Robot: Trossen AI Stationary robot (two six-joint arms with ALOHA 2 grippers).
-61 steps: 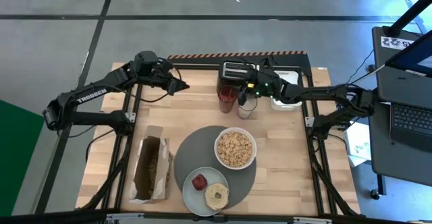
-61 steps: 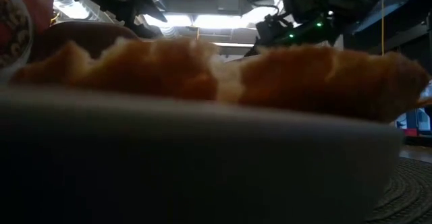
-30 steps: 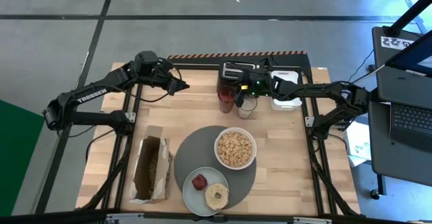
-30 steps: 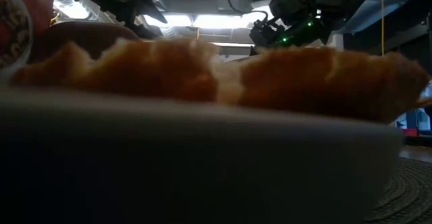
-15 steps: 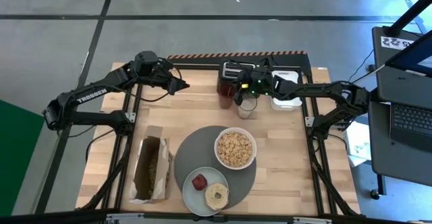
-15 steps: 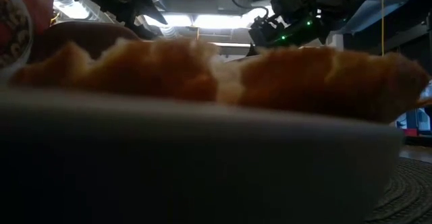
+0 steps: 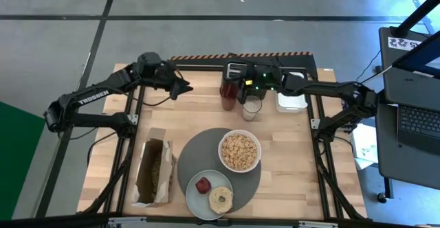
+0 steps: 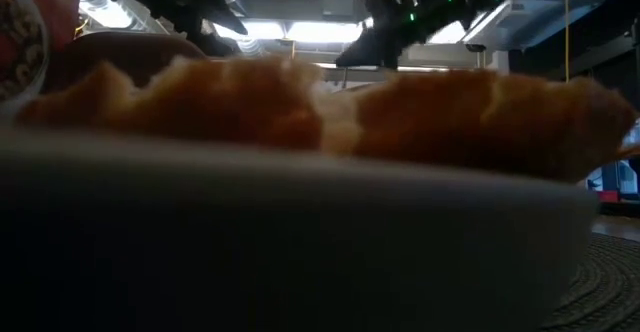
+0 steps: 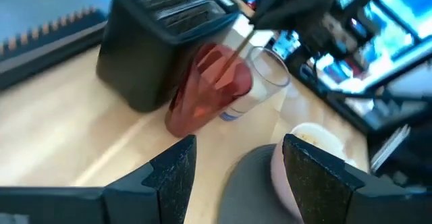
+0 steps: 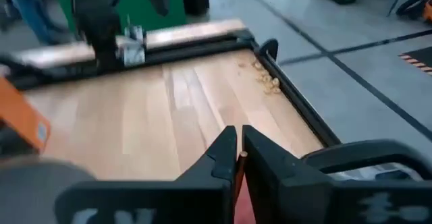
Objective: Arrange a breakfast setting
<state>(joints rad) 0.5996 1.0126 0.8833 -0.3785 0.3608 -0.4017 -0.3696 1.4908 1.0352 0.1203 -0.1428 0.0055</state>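
The dark-grey placemat (image 7: 199, 156) carries the white bowl (image 7: 239, 151), which is full of cereal. The mint plate (image 7: 198, 199) with a bagel and a red piece overlaps the placemat's near edge. My right gripper (image 7: 242, 86) hovers over a red cup (image 7: 230, 99) in front of the toaster. It is shut on a thin spoon handle (image 9: 233, 48) that slants down into the cup. The spoon's bowl end is hidden inside the cup. My left gripper (image 9: 236, 177) is open and empty at the far left (image 7: 184, 87), raised above the table. My right gripper pinches the upper end of the spoon's handle (image 10: 238, 158) between its two fingers and comes at it nearly level, from the table's right. The handle hangs tilted below the fingers, with its lower part inside the red cup (image 9: 209, 89).
A clear glass (image 7: 252, 108) stands right beside the red cup. The black toaster (image 7: 237, 70) is behind them and a white tray (image 7: 292, 99) is to the right. An open cardboard box (image 7: 155, 173) lies at the near left. The plate's rim and the bagel (image 8: 300, 102) fill the low view.
My right gripper has risen a little near the red cup.
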